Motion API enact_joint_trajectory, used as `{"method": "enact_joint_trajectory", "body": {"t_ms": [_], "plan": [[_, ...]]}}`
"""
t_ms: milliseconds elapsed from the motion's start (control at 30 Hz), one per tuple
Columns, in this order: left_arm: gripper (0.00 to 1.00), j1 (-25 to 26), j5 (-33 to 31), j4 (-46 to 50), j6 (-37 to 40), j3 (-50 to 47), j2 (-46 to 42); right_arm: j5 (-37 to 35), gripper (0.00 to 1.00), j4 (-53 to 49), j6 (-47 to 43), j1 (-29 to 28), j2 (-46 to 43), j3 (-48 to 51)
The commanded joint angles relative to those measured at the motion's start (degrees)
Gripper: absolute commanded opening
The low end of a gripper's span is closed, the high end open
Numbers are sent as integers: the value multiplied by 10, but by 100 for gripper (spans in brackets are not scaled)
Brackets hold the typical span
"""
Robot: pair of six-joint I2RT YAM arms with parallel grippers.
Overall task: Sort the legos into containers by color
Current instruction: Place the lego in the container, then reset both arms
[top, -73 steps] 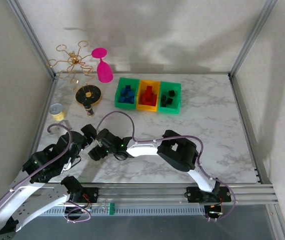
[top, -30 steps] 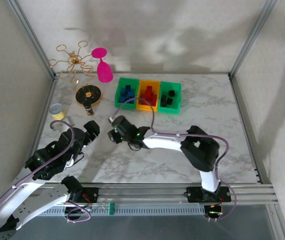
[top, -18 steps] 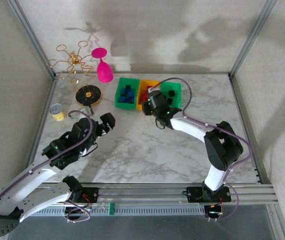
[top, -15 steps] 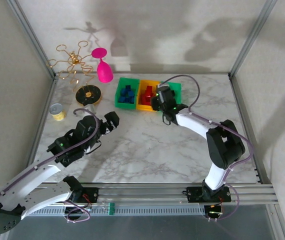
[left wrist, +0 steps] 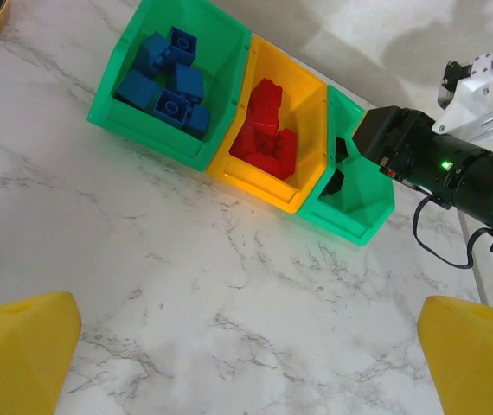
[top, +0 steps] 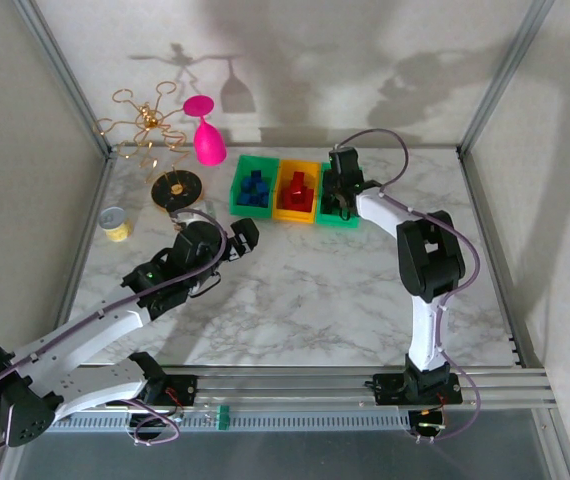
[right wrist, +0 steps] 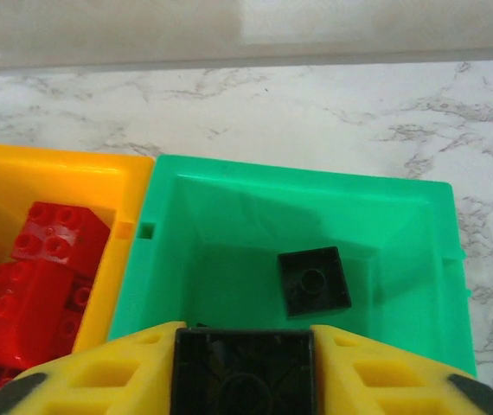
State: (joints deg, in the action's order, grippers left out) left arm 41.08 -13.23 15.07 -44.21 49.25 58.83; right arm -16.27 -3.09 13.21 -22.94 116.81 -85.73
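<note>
right hand (right wrist: 245, 350) moved over right green bin (right wrist: 402, 251) | grasping black lego (right wrist: 242, 380) | left hand (left wrist: 246, 350) released

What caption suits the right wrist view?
Right fingers hold a black lego over the green bin.

Left gripper (left wrist: 246, 354) wide, right gripper (right wrist: 243, 372) clamped.

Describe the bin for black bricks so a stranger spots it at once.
On the marble table, three bins stand in a row at the back. It is the green bin at the right end, beside the yellow bin. Unlike the other green bin, with blue bricks, it holds black bricks, and the right pincer grips a black brick above.
</note>
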Motion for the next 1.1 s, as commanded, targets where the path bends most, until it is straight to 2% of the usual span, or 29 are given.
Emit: {"method": "enact_joint_trajectory", "body": {"t_ms": [0, 100, 233, 300, 400, 567, 633, 767, 900, 1000, 1067], "plan": [[100, -6, 2, -16, 16, -9, 4, 11, 48, -12, -10, 4, -16, -21], [100, -8, 0, -19, 22, -7, 8, 22, 53, -14, -13, 4, -45, -14], [100, -10, -11, -25, 33, -3, 12, 26, 65, -8, -12, 6, -106, 18], [100, -14, -26, -29, 45, 0, 13, 23, 75, 0, -7, 13, -144, 46], [100, -24, -66, -61, 79, -12, 8, 29, 98, 20, 11, 38, -218, 109], [100, -77, -203, -115, 128, -46, 2, -38, 99, 73, 32, 103, -349, 255], [100, -123, -246, -143, 143, -61, 16, -75, 99, 118, 45, 143, -393, 339], [100, -197, -328, -248, 186, -119, 58, -104, 99, 208, 51, 219, -435, 470], [100, -265, -331, -415, 271, -203, 85, -74, 99, 379, 3, 261, -422, 589], [100, -323, -260, -537, 286, -274, 98, -60, 98, 482, -36, 269, -380, 627], [100, -358, -186, -661, 286, -330, 113, -44, 99, 502, -51, 273, -348, 626]]}}
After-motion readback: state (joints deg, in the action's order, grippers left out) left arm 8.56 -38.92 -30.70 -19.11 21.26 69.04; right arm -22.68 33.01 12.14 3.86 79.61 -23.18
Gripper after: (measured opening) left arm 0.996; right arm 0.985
